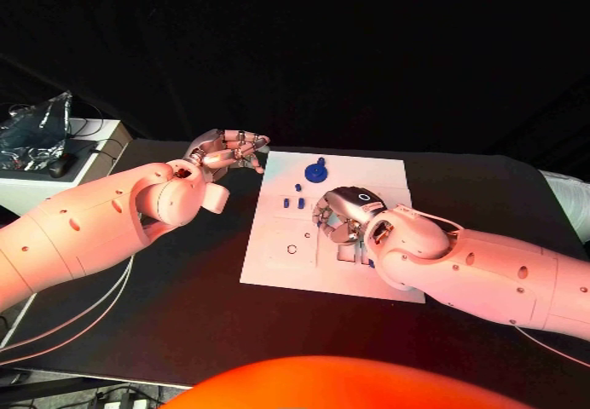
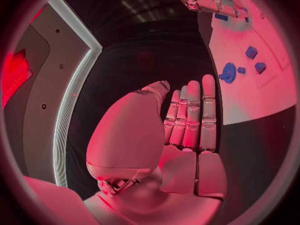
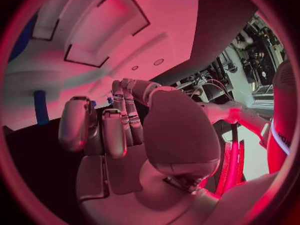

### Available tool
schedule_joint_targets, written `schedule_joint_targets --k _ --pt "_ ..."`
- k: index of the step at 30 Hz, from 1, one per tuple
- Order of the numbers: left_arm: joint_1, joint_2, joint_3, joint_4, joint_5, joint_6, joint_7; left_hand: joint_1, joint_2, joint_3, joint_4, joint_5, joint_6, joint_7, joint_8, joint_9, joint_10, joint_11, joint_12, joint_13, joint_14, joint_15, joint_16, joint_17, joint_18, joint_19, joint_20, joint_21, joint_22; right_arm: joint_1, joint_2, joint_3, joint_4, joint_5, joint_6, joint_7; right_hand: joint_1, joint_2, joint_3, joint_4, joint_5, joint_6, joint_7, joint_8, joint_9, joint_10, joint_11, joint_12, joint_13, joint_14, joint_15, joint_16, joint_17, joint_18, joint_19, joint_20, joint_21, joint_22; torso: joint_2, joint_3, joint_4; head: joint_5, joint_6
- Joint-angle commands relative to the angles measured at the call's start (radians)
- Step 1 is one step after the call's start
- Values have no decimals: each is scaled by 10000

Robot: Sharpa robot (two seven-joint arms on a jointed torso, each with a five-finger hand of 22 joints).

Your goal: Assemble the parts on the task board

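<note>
Black table (image 1: 184, 281); right hand (image 1: 348, 217) over task board (image 1: 289, 260), not touching.

The right hand (image 1: 344, 217) covers part of the task board (image 1: 283, 256).

Task board (image 1: 295, 256): matt white, smooth, plastic-like. Tabletop (image 1: 184, 290): matt black. Parts (image 1: 316, 173): smooth blue plastic. Left hand (image 1: 228, 153) & right hand (image 1: 344, 217): glossy, metal-look.
</note>
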Motion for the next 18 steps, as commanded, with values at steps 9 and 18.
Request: schedule_joint_targets --k 9,18 --pt "4 4 7 5 55 176 -30 36 -63 59 0 -9 -85 10 59 -15 -15 20 31 -11 -57 6 -61 -13 132 -5 -7 37 15 706 -3 61 -163 4801 2082 3 -87 106 92 -4 -87 34 40 59 25 127 -90 51 104 380 -71 -59 -71 21 265 -85 -112 1243 -21 -36 -9 12 54" --pt "4 -2 7 6 55 211 -88 34 -71 77 -6 -11 -99 16 59 -17 -27 26 28 -15 -57 7 -67 -15 131 -6 -8 39 18 1068 503 64 -1082 8293 3007 -1045 -137 129 95 2 -109 18 55 64 35 142 -84 65 114 346 -66 -128 -225 34 246 -85 -194 1220 -23 -46 -13 90 79"
